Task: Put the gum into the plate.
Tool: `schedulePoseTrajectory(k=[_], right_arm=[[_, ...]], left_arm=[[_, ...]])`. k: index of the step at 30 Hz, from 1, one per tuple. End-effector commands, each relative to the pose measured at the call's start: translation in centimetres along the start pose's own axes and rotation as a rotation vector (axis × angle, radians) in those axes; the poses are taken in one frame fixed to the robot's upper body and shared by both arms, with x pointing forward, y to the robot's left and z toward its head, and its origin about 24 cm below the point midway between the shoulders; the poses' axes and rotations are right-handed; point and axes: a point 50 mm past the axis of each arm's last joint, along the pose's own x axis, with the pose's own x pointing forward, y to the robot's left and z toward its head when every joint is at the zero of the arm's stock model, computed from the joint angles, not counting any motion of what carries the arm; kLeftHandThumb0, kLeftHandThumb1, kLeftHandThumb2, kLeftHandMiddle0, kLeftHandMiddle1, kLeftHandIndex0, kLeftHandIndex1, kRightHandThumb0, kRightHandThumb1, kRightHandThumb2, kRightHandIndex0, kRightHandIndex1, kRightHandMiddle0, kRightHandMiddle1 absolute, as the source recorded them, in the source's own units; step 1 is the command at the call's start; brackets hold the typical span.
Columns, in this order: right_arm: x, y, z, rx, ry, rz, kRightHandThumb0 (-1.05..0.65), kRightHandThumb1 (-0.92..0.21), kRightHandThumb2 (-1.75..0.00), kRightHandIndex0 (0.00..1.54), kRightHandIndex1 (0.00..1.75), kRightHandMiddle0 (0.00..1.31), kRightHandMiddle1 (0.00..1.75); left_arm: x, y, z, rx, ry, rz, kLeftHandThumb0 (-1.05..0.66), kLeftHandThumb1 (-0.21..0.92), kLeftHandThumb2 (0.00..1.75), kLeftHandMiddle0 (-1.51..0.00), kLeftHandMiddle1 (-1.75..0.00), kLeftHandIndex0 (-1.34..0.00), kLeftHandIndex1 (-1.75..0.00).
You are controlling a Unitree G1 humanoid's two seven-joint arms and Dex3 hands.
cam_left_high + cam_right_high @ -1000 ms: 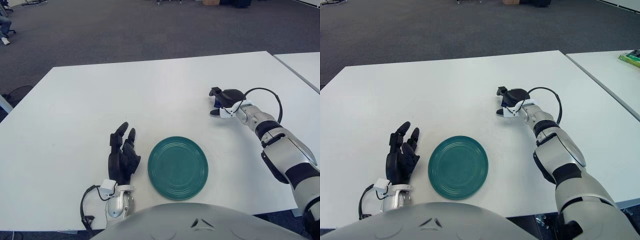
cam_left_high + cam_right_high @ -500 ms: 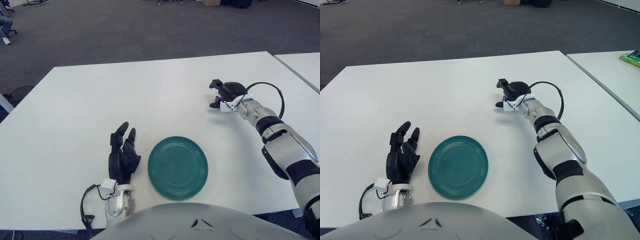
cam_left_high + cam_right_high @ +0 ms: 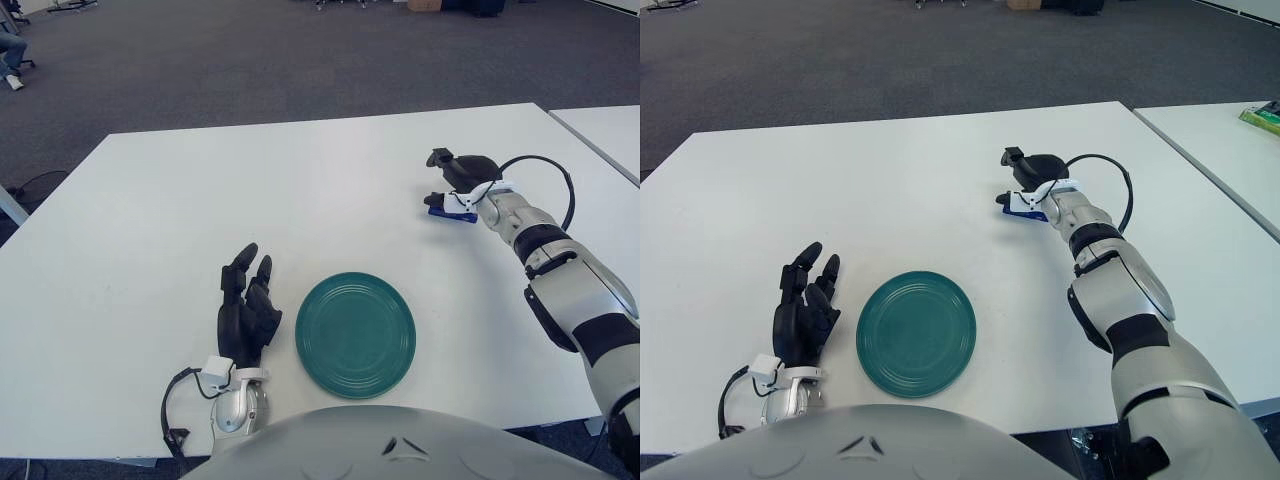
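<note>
The gum [image 3: 447, 212] is a small blue pack at the far right of the white table [image 3: 200, 200]. My right hand [image 3: 455, 182] is on it, with the thumb and fingers apart, not gripping the pack, which sticks out below the palm on the table top. The green plate [image 3: 355, 335] lies empty near the front edge, well to the left of and nearer than the right hand. My left hand [image 3: 247, 310] rests on the table just left of the plate, fingers spread and holding nothing.
A second white table [image 3: 610, 130] stands to the right across a narrow gap, with a green object [image 3: 1262, 115] on it. Dark carpet lies beyond the far table edge. A black cable [image 3: 545, 175] loops above my right wrist.
My right hand has tilted up and shifted a little to the right and away, and the blue gum now shows more, on the near side of the thumb. The left hand and the plate have not moved.
</note>
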Motion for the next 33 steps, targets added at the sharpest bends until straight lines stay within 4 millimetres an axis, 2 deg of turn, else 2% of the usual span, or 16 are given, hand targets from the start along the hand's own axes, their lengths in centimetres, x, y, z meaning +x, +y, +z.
schedulePoseTrajectory(k=[1, 20, 33], right_arm=[[0.5, -1.0, -0.1, -0.009, 0.012, -0.009, -0.73, -0.92, -0.53, 0.53, 0.04, 0.0, 0.96], [-0.5, 1.7, -0.9, -0.059, 0.091, 0.137, -0.73, -0.92, -0.54, 0.47, 0.0, 0.0, 0.79], [-1.4, 3.9, -0.8, -0.041, 0.109, 0.193, -0.7, -0.92, -0.43, 0.52, 0.03, 0.0, 0.84]], left_arm=[[1.1, -1.0, -1.0, -0.038, 0.039, -0.005, -0.85, 0.92, 0.86, -0.51, -0.03, -0.09, -0.93], [0.8, -0.8, -0.9, -0.037, 0.033, -0.004, -0.86, 0.92, 0.86, -0.51, -0.03, -0.1, -0.93], [0.5, -0.8, -0.7, -0.05, 0.039, -0.004, -0.83, 0.92, 0.84, -0.5, -0.02, -0.09, -0.93]])
